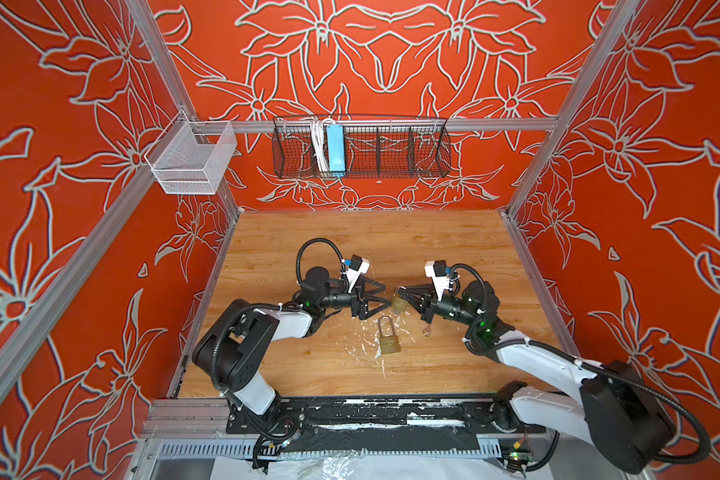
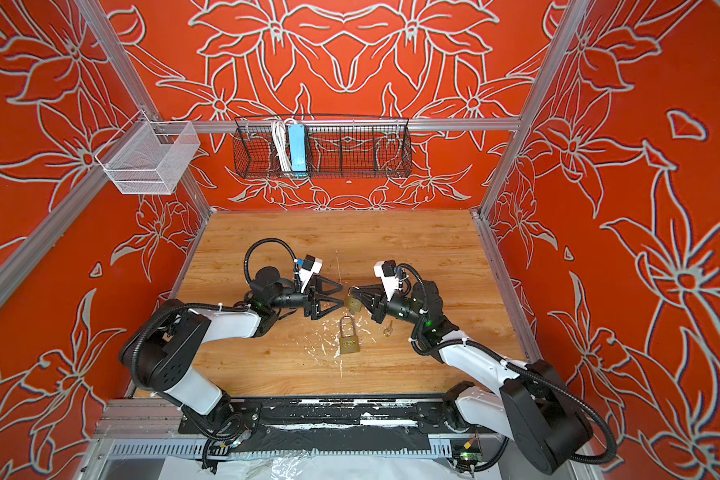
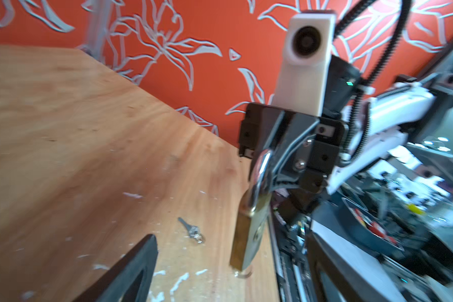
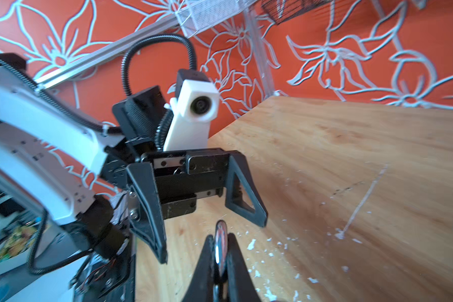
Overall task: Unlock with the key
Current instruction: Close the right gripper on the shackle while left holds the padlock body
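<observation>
My right gripper [image 1: 404, 294] is shut on the steel shackle [image 4: 220, 243] of a brass padlock [image 1: 400, 304], which hangs in the air with its body [image 3: 247, 235] pointing down. Facing it from the left, my left gripper [image 1: 385, 296] stands open with nothing between its fingers [image 3: 134, 272], close to the hanging padlock but not touching it. A small silver key [image 3: 192, 230] with a ring lies on the wooden table [image 1: 308, 365], below my right wrist in both top views [image 2: 387, 331]. A second brass padlock [image 1: 388, 338] lies flat on the table with its shackle pointing away.
White flecks [image 1: 362, 332] are scattered over the table around the flat padlock. A black wire basket [image 1: 362, 149] hangs on the back rail and a white mesh basket [image 1: 192, 162] on the left side wall. Red patterned walls close in three sides.
</observation>
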`<state>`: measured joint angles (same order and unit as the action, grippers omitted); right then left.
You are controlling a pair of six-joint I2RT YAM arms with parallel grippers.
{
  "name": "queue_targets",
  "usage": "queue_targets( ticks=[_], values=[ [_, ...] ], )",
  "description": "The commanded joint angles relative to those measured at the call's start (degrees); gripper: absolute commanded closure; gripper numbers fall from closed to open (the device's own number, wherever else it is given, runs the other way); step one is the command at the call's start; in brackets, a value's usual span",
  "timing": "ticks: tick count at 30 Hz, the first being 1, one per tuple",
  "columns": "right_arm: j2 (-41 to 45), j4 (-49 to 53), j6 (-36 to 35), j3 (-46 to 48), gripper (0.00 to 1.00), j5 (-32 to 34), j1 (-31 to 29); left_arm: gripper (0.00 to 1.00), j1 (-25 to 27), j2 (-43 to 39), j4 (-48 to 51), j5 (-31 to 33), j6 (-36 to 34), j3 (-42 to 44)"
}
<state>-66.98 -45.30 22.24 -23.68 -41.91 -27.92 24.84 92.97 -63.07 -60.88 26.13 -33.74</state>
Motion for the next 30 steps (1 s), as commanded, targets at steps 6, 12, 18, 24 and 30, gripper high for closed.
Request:
queue_targets(
  ticks=[6, 12, 18, 24, 30],
  values=[
    [-0.24, -5.60, 1.49, -2.33, 1.00, -4.23, 0.30, 0.23, 2.16, -2.13, 5.83, -8.58, -4.44, -3.57],
    [0.88, -5.50, 1.75, -2.33, 1.00, -4.50, 0.18, 0.34, 5.33, -2.03, 20.44, -7.30, -13.96, -7.16],
    [3.00, -3.32, 0.20, -1.61, 1.00, -1.99, 0.17, 0.64, 5.39, -0.72, 14.23, -7.81, -9.22, -6.80],
    [2.43, -3.12, 0.17, -1.97, 1.00, -2.12, 0.17, 0.66, 5.40, -1.34, 15.26, -7.15, -9.98, -6.61],
    [0.82, -3.84, 0.79, -2.40, 1.00, -3.00, 0.17, 0.79, 5.57, -1.25, 14.52, -6.28, -9.20, -6.59]
  ],
)
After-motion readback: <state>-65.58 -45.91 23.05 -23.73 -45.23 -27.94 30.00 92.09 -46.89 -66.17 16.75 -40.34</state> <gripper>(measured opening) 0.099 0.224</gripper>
